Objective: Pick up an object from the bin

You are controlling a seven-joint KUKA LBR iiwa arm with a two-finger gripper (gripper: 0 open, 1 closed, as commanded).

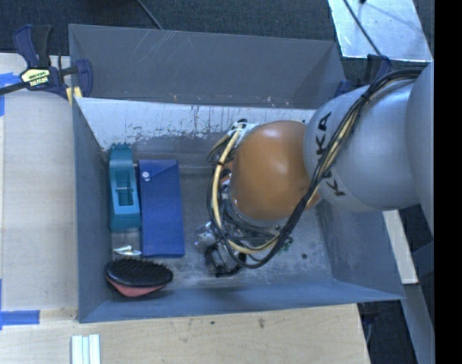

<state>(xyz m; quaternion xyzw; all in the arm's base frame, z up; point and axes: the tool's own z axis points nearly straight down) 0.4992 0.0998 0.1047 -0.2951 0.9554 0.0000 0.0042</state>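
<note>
My gripper (220, 255) is low over the bin floor near the front middle, mostly hidden under the arm's orange cover and cables. Just to its left lies a flat blue box (161, 208), lengthwise front to back. A teal tape dispenser (121, 190) lies alongside the box's left edge, against the bin's left wall. A black oval brush with a pink underside (138, 276) rests in the front left corner, left of and slightly nearer than the gripper. Nothing shows held in the gripper.
The arm reaches in from the right and covers the bin's right half. The loose things all lie in the left half, only the brush close to the front wall.
</note>
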